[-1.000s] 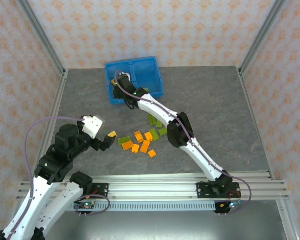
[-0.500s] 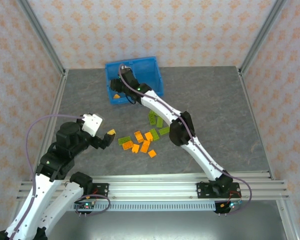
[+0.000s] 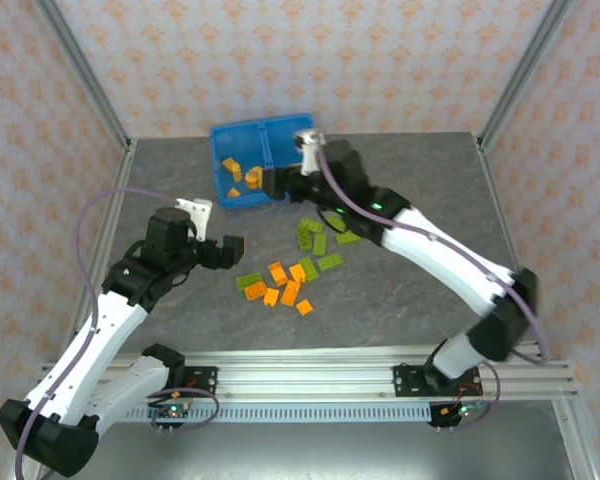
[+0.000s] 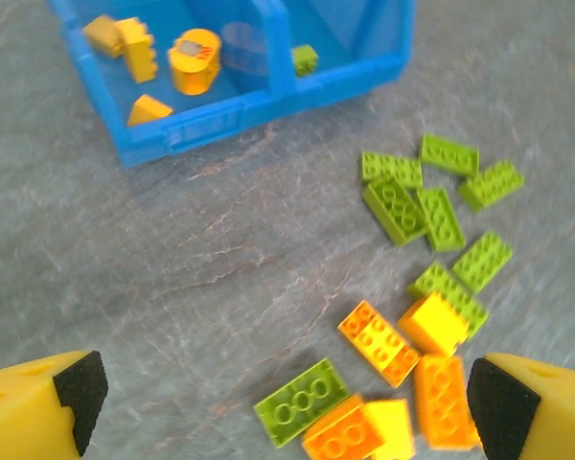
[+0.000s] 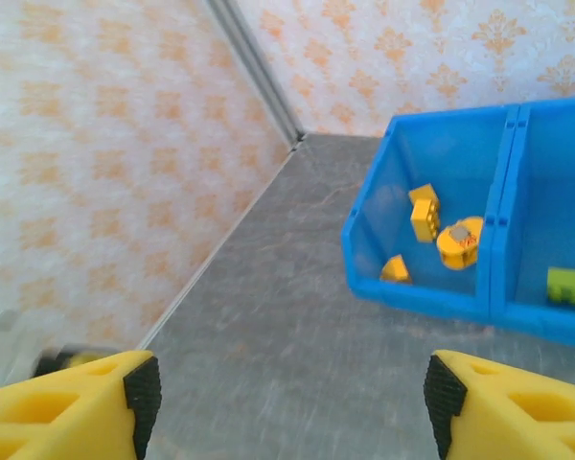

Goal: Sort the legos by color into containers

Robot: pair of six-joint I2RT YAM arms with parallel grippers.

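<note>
The blue bin (image 3: 220,165) stands at the back of the table, its two containers split by a divider (image 4: 273,48). The left one holds several orange legos (image 4: 194,59), the right one a green lego (image 4: 305,59). More green legos (image 3: 320,245) and orange legos (image 3: 290,290) lie loose mid-table. My left gripper (image 3: 223,250) hovers open and empty just left of the pile, above a green lego (image 4: 300,402) and orange ones (image 4: 385,343). My right gripper (image 3: 280,186) is open and empty at the bin's front edge; the bin (image 5: 441,297) lies ahead of it on the right.
Metal frame rails (image 3: 115,200) and patterned walls close in the grey table on the left, back and right. Bare tabletop (image 3: 430,180) stretches right of the bin. The right arm (image 3: 450,255) arches over the table's right half.
The right gripper has opened and drawn back rightward out of the left container, where orange legos now show. The left arm has turned its gripper beside the pile.
</note>
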